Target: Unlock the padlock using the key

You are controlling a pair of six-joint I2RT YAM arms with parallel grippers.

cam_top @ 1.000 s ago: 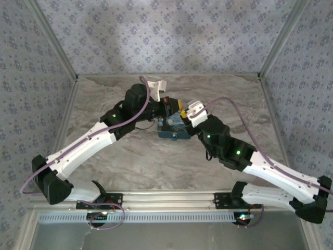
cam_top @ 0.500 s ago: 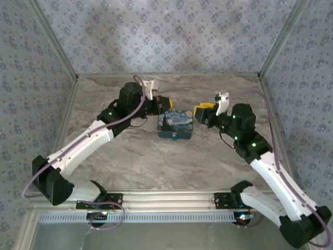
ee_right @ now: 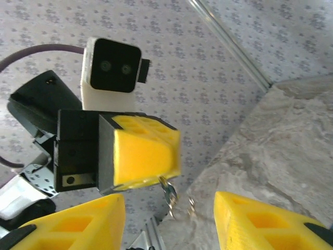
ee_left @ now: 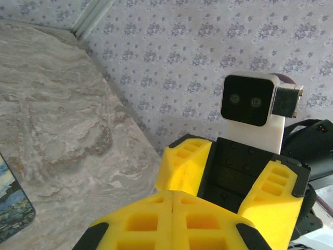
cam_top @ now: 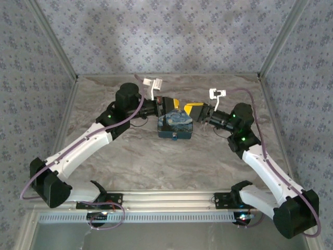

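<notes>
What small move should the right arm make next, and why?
Probably ease the open right gripper forward toward what looks like the key. The key hangs below the shut left gripper, and the two grippers face each other, still apart.

Grey-brown marbled table (cam_top: 156,161), bare stone pattern across most of it, one flat blue box (cam_top: 176,125) lying near the middle, lid up, painted with a swirling night sky.

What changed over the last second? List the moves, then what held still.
The right gripper left its spot over the painted box, swung out to the right, then turned back to face the left gripper, jaws open. The left gripper shifted only slightly and stays shut, the key hanging from it. The box did not move.
</notes>
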